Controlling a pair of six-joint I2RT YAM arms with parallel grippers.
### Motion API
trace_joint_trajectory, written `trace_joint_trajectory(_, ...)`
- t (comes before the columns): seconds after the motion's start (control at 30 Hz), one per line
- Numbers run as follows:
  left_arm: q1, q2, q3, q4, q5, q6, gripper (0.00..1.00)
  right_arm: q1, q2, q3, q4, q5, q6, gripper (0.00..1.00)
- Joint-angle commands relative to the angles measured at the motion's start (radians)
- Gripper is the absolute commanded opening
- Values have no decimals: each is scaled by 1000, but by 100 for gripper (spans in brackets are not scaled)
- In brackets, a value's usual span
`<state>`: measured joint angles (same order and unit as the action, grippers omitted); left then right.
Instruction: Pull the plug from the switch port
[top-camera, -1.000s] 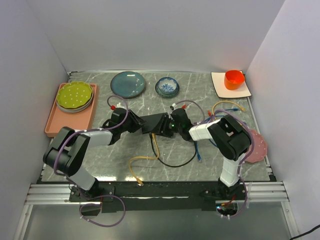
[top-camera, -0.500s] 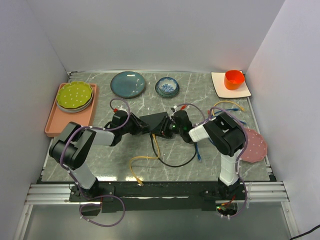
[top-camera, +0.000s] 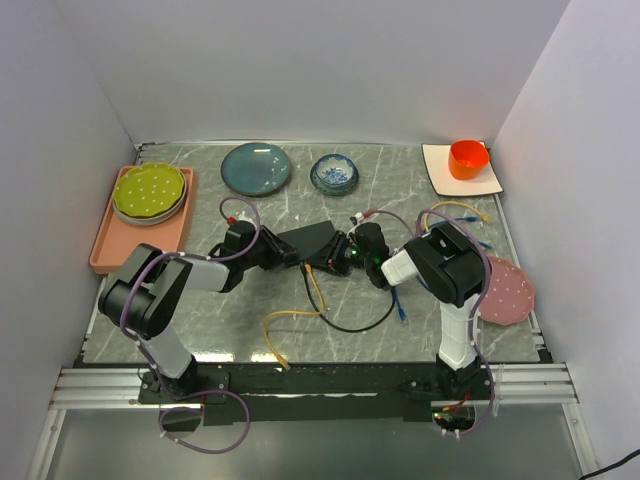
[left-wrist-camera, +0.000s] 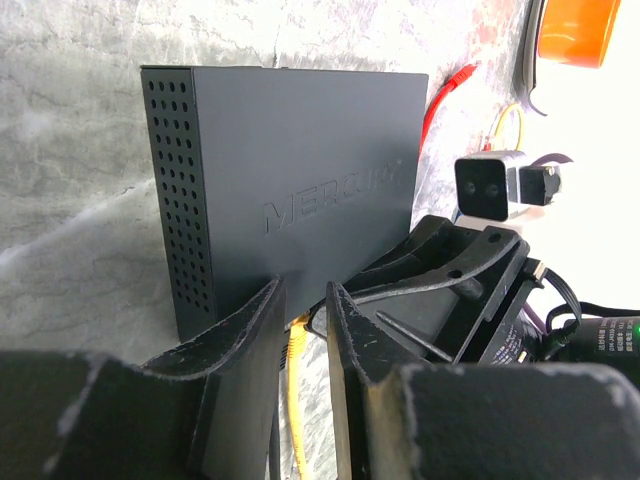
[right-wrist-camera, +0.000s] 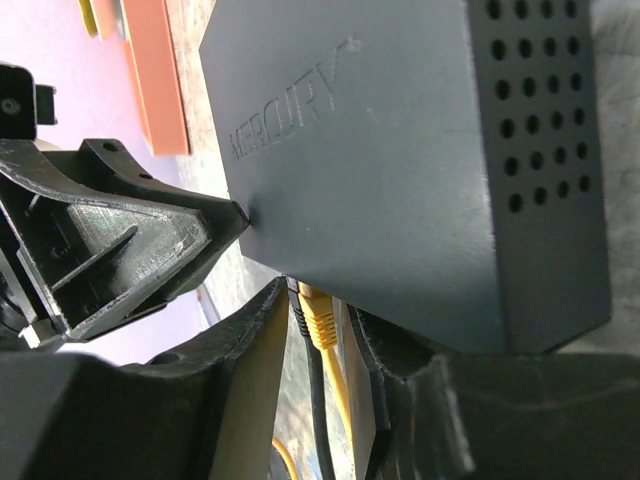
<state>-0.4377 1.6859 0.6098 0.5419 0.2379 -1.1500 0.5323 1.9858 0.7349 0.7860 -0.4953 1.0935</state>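
Observation:
The flat black switch (top-camera: 305, 240) lies tilted at mid-table between my two grippers. A yellow plug (right-wrist-camera: 322, 325) and a black plug (right-wrist-camera: 300, 310) both sit in its socket edge. My left gripper (top-camera: 272, 253) is at the switch's left end. Its fingers are close together at the socket edge (left-wrist-camera: 303, 290), and the yellow cable (left-wrist-camera: 296, 400) shows between them. My right gripper (top-camera: 348, 258) is at the right end. Its fingers stand on either side of both plugs (right-wrist-camera: 320, 300), with a small gap left. The switch also shows in the left wrist view (left-wrist-camera: 300, 170) and the right wrist view (right-wrist-camera: 400, 150).
The yellow cable (top-camera: 300, 313) and a black cable (top-camera: 355, 328) loop toward the near edge. Loose cables (top-camera: 455, 212) lie at the right by a pink plate (top-camera: 510, 292). At the back are a teal plate (top-camera: 256, 167), a blue bowl (top-camera: 334, 173) and an orange cup (top-camera: 468, 158). A tray (top-camera: 110, 250) with a green plate (top-camera: 149, 192) is at the left.
My right gripper has turned a little at the switch's right end. My left gripper has closed a little. Both plugs stay in their sockets.

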Motion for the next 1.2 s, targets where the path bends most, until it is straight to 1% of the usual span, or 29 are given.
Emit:
trace_joint_trajectory(0.0, 1, 18, -12, -37, -25, 3, 30, -8, 25, 9, -10, 14, 5, 36)
trace_joint_trajectory(0.33, -6, 28, -8, -36, -18, 7, 30, -6, 34, 34, -14, 9, 34, 36)
trace_joint_trajectory(0.57, -16, 28, -4, -40, -25, 13, 29, -5, 41, 77, -50, 4, 43, 32)
trace_joint_trajectory(0.77, -22, 32, -2, -39, -23, 15, 29, -3, 54, 83, -50, -3, 48, 24)
trace_joint_trajectory(0.87, -26, 32, -4, -36, -23, 13, 29, -2, 59, 75, -48, -3, 42, 17)
trace_joint_trajectory(0.9, -26, 29, -5, -34, -22, 13, 29, -2, 58, 72, -47, -3, 39, 12)
trace_joint_trajectory(0.97, -26, 24, -8, -31, -19, 12, 29, 0, 58, 61, -42, -5, 36, 7)
trace_joint_trajectory(1.0, -27, 20, -15, -23, -17, 7, 30, 0, 57, 57, -42, -5, 28, 2)
trace_joint_trajectory(1.03, -27, 15, -18, -17, -15, 6, 31, 1, 57, 49, -42, -5, 22, 0)
trace_joint_trajectory(1.17, -36, 5, -34, 1, -3, -13, 32, 5, 47, 32, -50, -2, -7, 0)
